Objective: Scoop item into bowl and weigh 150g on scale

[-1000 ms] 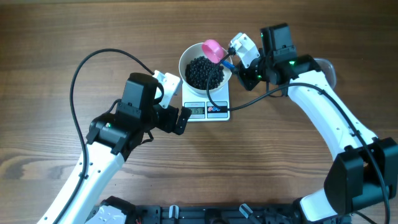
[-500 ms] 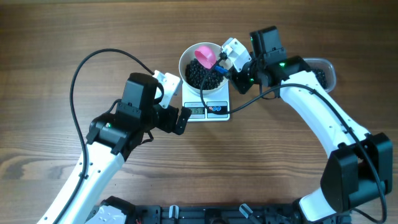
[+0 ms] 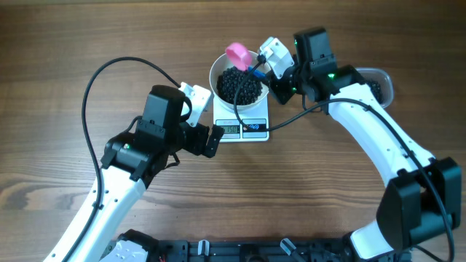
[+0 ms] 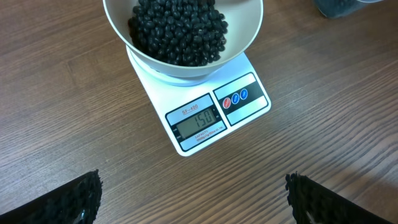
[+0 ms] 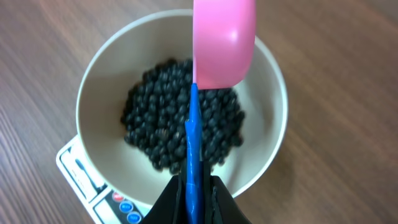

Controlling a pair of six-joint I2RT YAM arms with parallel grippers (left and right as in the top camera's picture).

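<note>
Left gripper: jaws spread wide. I see the two black pads at the bottom corners of the left wrist view, with bare wood between them. From overhead it sits near the scale's front left corner.

Right gripper: jaws pressed onto the blue handle of the scoop, which runs straight out from between the fingers.

Scoop: the pink cup is held over the bowl's rim, on the side away from the display. I cannot tell whether anything lies in it.

Bowl: white, upright, sitting on the scale's platform and covering most of it.

Black beans: heaped in the bowl, with the mound below the rim. A dark patch of what looks like more of them shows in the tub.

Scale: flat on the table, with its front panel and three round buttons facing the left arm.

Display: I read 150.

Tub: clear plastic, to the right of the bowl in the overhead view and apart from the scale. The right arm hides part of it.
</note>
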